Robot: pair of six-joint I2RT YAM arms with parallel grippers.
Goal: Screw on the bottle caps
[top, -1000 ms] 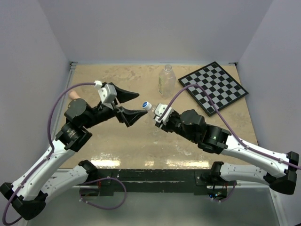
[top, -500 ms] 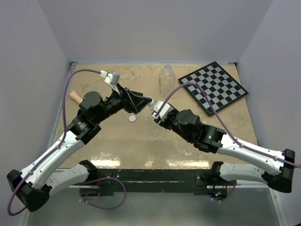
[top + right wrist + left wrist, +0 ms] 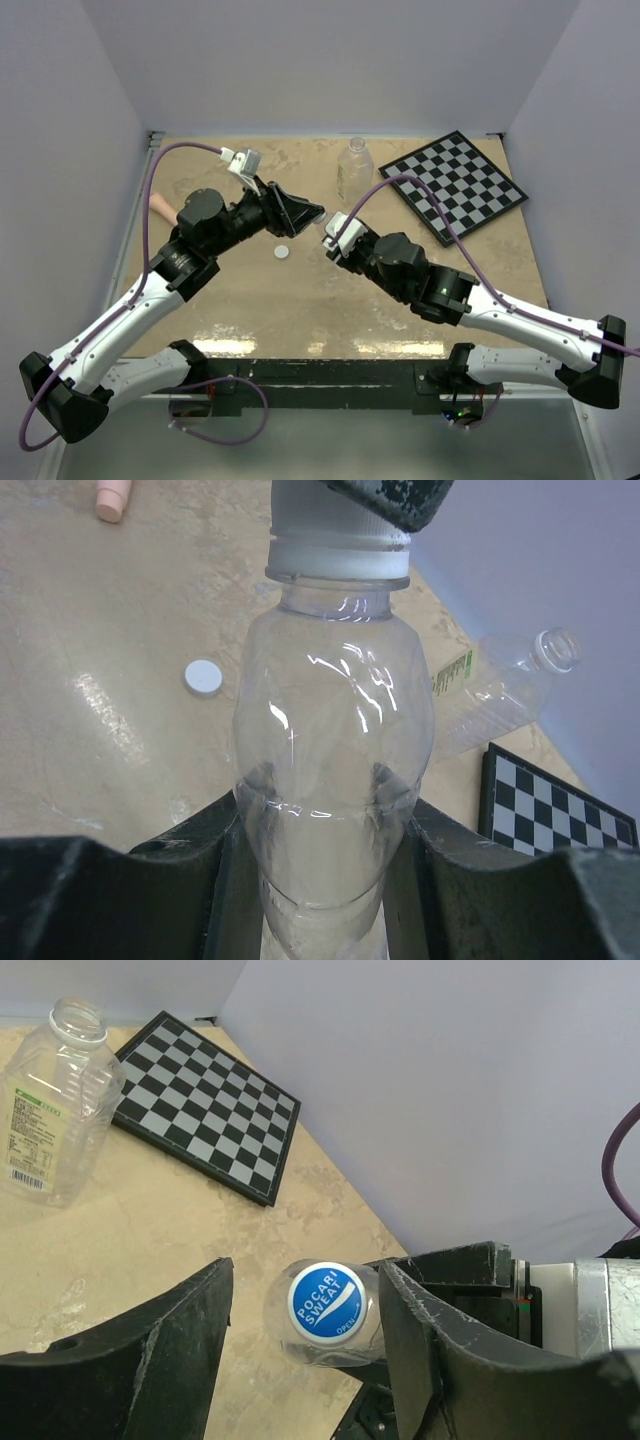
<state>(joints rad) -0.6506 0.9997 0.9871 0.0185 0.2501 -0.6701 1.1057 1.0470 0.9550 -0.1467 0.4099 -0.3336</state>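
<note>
So far, the right pincer [image 3: 325, 825] clamps the small clear plastic bottle [image 3: 332, 740] left of the black-and-white checkerboard [image 3: 455, 185], its round blue cap [image 3: 327, 1301] seated but ungripped between the half-open jaws of the left pincer [image 3: 305, 1295]; the white round cap [image 3: 283, 252] and the tall clear bottle [image 3: 354, 168] stand apart, unjoined.

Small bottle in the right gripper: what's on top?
A blue cap sits on the neck of the small bottle, between the spread fingers of the left gripper. The cap hides the threads, so seating is unseen.

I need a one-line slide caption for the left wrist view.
Left gripper open around the blue cap of the small bottle; uncapped large bottle and checkerboard behind.
</note>
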